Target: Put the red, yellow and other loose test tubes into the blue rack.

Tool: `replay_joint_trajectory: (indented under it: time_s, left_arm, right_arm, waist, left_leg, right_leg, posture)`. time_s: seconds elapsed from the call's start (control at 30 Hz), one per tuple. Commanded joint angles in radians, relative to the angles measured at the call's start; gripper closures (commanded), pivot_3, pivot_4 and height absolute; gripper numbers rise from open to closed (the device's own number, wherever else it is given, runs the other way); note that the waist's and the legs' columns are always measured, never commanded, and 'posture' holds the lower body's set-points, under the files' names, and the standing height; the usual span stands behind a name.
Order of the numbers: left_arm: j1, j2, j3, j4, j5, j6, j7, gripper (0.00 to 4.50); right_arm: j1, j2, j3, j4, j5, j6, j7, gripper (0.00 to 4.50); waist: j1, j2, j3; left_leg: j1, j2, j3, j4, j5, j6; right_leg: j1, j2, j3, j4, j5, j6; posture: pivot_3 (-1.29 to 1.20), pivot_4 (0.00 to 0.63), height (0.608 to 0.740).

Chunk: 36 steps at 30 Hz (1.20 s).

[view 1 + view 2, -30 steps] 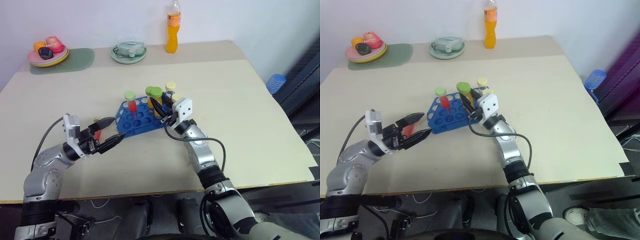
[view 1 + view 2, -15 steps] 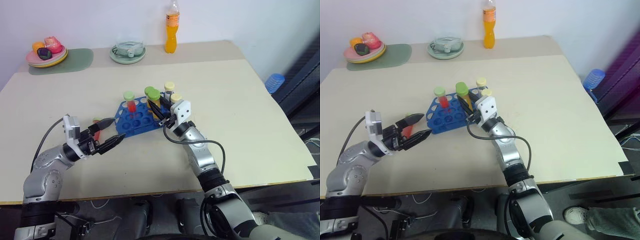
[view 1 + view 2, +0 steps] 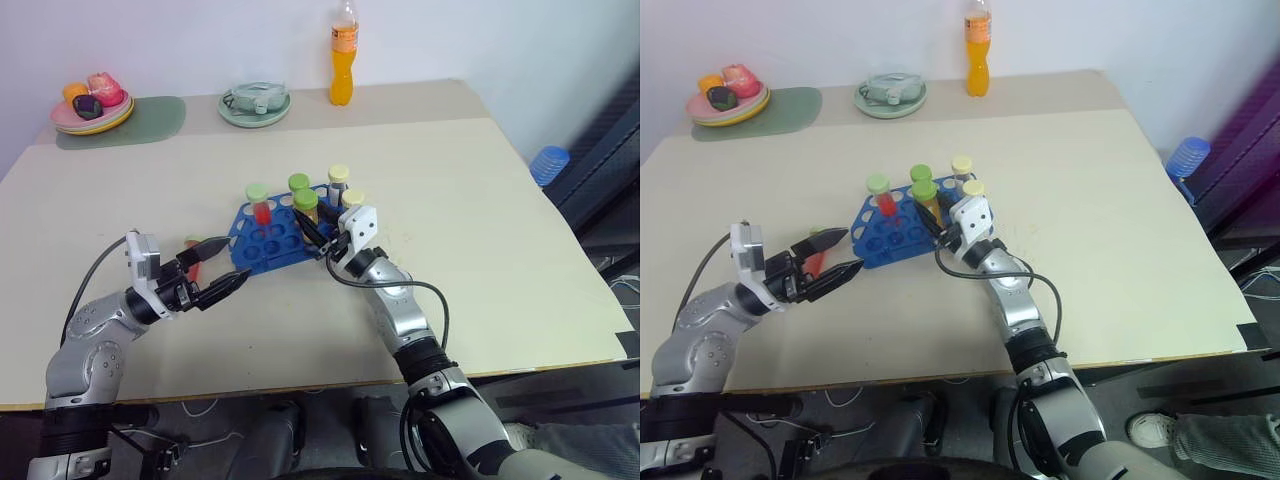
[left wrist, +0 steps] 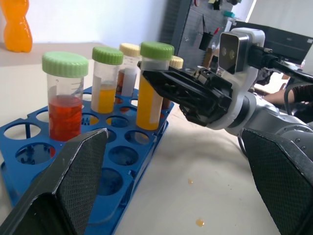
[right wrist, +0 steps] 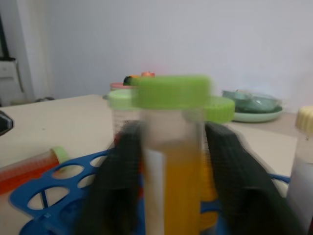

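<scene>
From the head views, the blue rack (image 3: 272, 232) sits in the middle of the table (image 3: 480, 220). A red tube (image 3: 260, 203) with a green cap stands in it. Two cream cap tubes (image 3: 339, 182) stand at its far right end. A yellow tube (image 3: 299, 189) with a green cap stands there too. The right gripper (image 3: 312, 230) is at the rack, around another yellow tube with a green cap (image 3: 306, 207). That tube stands upright in a hole. The left gripper (image 3: 222, 269) hangs just left of the rack, its fingers spread wide with nothing between them. A loose red tube (image 3: 193, 262) lies on the table by it. At the back of the table are an orange bottle (image 3: 344, 55), a green dish (image 3: 254, 103) and a plate of fruit (image 3: 92, 103).

In the left wrist view, the left gripper's two black fingers (image 4: 73, 186) stand far apart. Past them, the right gripper's fingers sit on each side of the yellow tube.

In the right wrist view, the yellow tube stands between the two black fingers (image 5: 117, 186). They are a little apart from its sides. The loose red tube (image 5: 29, 171) lies flat beside the rack
</scene>
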Motion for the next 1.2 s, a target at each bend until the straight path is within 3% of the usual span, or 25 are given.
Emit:
replay_joint_trajectory:
  time_s: [0.03,0.07,0.1,0.4,0.73,0.83,0.93,1.0,1.2]
  left_arm:
    - [0.005,0.009,0.027,-0.037,-0.024,0.004,0.006,0.0]
    - [0.006,0.01,0.027,-0.039,-0.024,0.004,0.008,0.0]
    - [0.007,0.01,0.028,-0.04,-0.024,0.005,0.009,0.0]
    - [0.008,0.004,0.047,-0.049,-0.041,0.025,0.047,0.0]
    - [-0.014,-0.007,0.105,-0.063,-0.116,0.096,0.153,0.0]
    - [-0.02,-0.039,0.14,-0.099,-0.113,0.113,0.299,0.0]
    - [-0.043,-0.033,0.155,-0.154,-0.055,0.233,0.57,0.0]
    - [-0.075,-0.001,0.148,-0.205,0.002,0.351,0.746,0.0]
    - [-0.329,0.084,0.184,-0.203,-0.127,0.872,1.047,0.0]
  right_arm:
    - [-0.008,0.012,0.005,-0.025,-0.018,-0.025,-0.018,0.73]
    - [-0.007,0.01,0.007,-0.026,-0.026,-0.028,-0.023,0.25]
    - [-0.007,0.006,0.009,-0.028,-0.033,-0.029,-0.027,0.05]
    - [0.058,-0.075,0.029,-0.138,-0.053,0.006,0.012,0.05]
    - [0.254,-0.277,0.026,-0.503,0.034,0.266,0.14,0.05]
    - [0.342,-0.378,0.002,-0.646,0.078,0.386,0.182,0.05]
    - [0.413,-0.486,-0.046,-0.761,0.146,0.458,0.243,0.05]
    - [0.43,-0.552,-0.088,-0.801,0.171,0.485,0.274,0.05]
    - [0.371,-0.696,-0.211,-0.842,0.259,0.563,0.334,0.05]
  waist:
    - [0.001,0.0,0.0]
    - [0.001,0.0,0.0]
    - [0.001,0.0,0.0]
    - [0.004,0.0,0.0]
    - [0.007,0.0,0.0]
    - [0.011,-0.001,0.0]
    - [0.015,-0.002,0.001]
    - [0.014,-0.004,0.002]
    - [0.013,-0.01,0.005]
  left_leg:
    - [0.0,0.0,0.0,0.0,0.0,0.0]
    - [0.0,0.0,0.0,0.0,0.0,0.0]
    - [0.0,0.0,0.0,0.0,0.0,0.0]
    - [0.0,0.0,0.0,0.0,0.0,0.0]
    - [0.0,0.0,0.0,0.0,0.0,0.0]
    - [-0.001,0.0,0.0,0.0,0.0,0.0]
    - [-0.001,0.0,0.0,0.001,0.0,0.0]
    - [-0.001,0.0,0.0,0.001,0.0,0.0]
    - [-0.002,0.001,-0.001,0.003,0.0,0.0]
  right_leg:
    - [0.0,0.0,0.0,0.0,0.0,0.0]
    - [0.0,0.0,0.0,0.0,0.0,0.0]
    - [0.0,0.0,0.0,0.0,0.0,0.0]
    - [0.0,0.0,0.0,0.0,0.0,0.0]
    - [0.001,0.0,0.0,-0.001,0.0,0.0]
    - [0.003,-0.001,0.0,-0.001,0.0,0.0]
    - [0.005,-0.001,0.0,-0.002,0.0,0.0]
    - [0.006,-0.001,0.0,-0.002,0.0,0.0]
    - [0.006,0.0,-0.002,-0.002,0.0,0.001]
  posture:
    - [0.0,0.15,0.74]
    - [0.0,0.15,0.74]
    - [0.0,0.15,0.74]
    - [0.0,0.15,0.74]
    - [0.0,0.15,0.74]
    - [0.0,0.15,0.74]
    - [0.0,0.15,0.74]
    - [0.0,0.15,0.74]
    - [0.0,0.15,0.74]
